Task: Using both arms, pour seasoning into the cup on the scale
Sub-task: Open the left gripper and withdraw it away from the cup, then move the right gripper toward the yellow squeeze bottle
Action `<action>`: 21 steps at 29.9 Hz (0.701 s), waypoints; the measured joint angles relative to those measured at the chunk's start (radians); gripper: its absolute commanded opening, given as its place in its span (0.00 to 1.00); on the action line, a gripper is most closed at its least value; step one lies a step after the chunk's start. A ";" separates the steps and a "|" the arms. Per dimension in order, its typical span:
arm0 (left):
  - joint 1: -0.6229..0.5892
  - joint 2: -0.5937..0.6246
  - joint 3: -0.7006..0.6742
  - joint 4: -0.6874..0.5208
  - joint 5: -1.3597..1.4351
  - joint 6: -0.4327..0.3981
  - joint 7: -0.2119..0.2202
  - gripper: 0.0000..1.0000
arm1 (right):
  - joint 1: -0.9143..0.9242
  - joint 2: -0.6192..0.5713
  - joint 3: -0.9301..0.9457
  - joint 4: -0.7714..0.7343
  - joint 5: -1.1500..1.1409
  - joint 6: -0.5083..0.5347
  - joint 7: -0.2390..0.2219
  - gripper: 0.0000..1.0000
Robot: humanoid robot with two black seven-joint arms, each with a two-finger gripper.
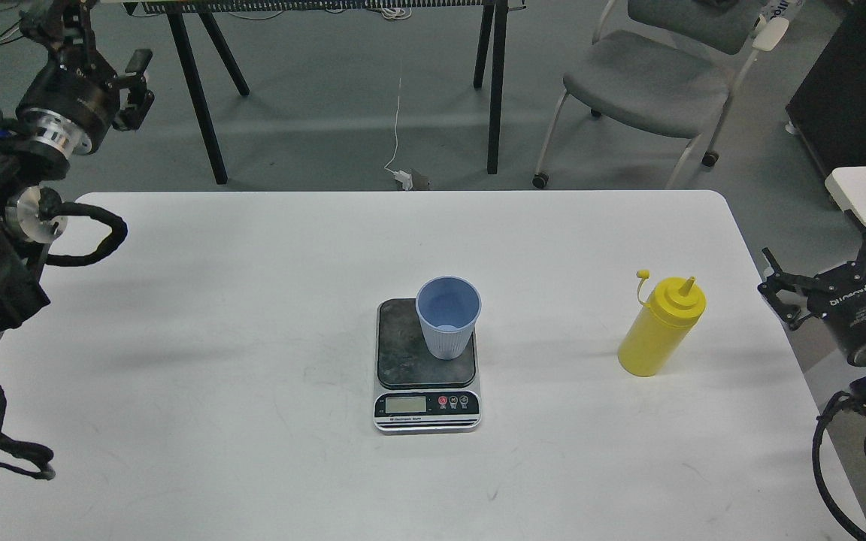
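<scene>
Near edge of table [177, 451]: bare white top, faint scuffs. Scale [426, 365] sits nearest that edge, about midway between left and right edges, display facing the near side.

Right gripper [828, 283]: just off the right edge, fingers spread wide, holding nothing, touching nothing. Tips point left toward the table. Wrist ring and cable loop trail back to the lower right corner of the view.

Left gripper [113, 64]: raised beyond the far left corner, over the floor, well away from everything on the table. Seen dark and partly end-on; fingers are spread wide. Nothing seen in it. Arm folds back down along the left edge, cables looping over the table's corner.

Cup [448, 316]: upright on scale platform, toward its far right corner.

Bottle [661, 326]: upright on table, right of scale, near the right edge, apart from right gripper. Cap off nozzle, hanging on its tether.
</scene>
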 measured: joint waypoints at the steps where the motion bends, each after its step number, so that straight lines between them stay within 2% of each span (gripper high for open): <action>1: 0.012 -0.001 -0.006 0.000 0.000 0.000 0.000 0.92 | -0.026 -0.014 0.001 0.025 0.012 0.000 0.000 1.00; 12: 0.044 -0.003 -0.011 0.000 -0.001 0.000 0.000 0.93 | -0.215 -0.026 -0.006 0.168 0.042 0.000 0.009 1.00; 21: 0.068 -0.010 -0.011 0.002 -0.001 0.000 0.000 0.93 | -0.270 0.082 -0.001 0.194 0.020 0.000 0.030 1.00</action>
